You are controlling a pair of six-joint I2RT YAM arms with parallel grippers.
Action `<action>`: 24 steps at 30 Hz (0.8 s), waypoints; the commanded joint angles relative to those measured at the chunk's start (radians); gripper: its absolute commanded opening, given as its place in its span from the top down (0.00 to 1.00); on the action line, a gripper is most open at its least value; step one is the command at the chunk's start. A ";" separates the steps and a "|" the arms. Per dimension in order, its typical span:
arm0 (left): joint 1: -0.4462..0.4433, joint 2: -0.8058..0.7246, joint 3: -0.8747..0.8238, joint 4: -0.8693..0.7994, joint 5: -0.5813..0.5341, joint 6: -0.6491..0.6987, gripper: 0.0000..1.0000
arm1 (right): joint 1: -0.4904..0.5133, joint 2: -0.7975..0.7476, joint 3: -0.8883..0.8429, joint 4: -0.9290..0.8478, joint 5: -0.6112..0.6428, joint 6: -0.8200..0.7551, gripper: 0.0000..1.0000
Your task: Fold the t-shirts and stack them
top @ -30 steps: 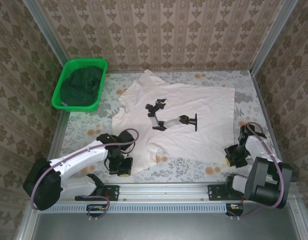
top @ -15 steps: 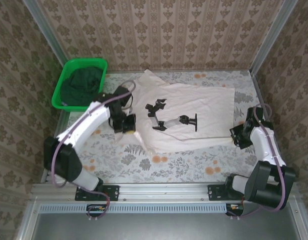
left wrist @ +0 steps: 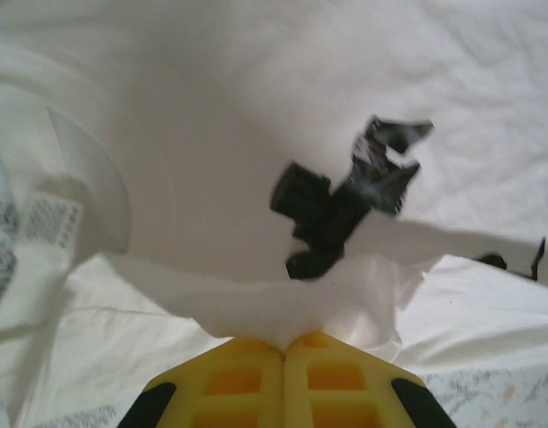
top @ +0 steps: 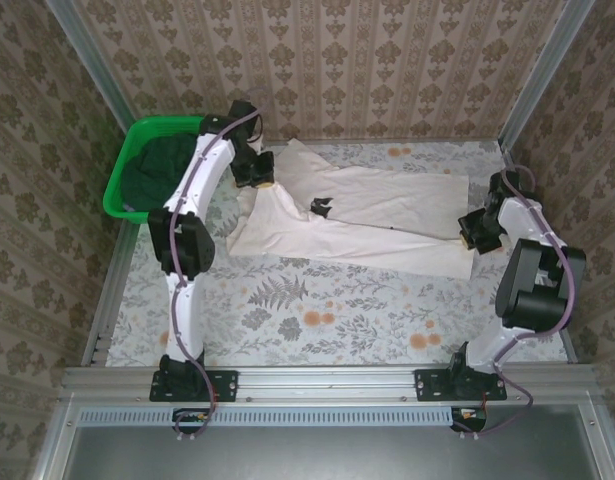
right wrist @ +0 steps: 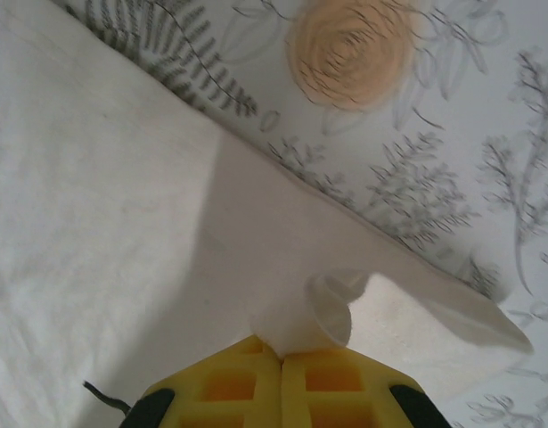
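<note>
Top external view, items as they lie. One basket, bright green, far left corner of the table: holds one green shirt, bunched. One cream shirt: part folded across the far middle of the table, black mark at the fold. Grips: left gripper, pinched tight on the cream shirt's edge beside the basket; right gripper, pinched tight on its right-hand edge.

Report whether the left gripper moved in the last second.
Yes. The left gripper, shut on the cream t-shirt, went from the table's near edge to the far side, beside the green basket.
</note>
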 commanded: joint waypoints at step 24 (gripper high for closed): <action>-0.009 -0.278 -0.581 0.332 0.067 -0.058 0.58 | 0.184 -0.079 -0.105 0.019 -0.107 -0.138 0.67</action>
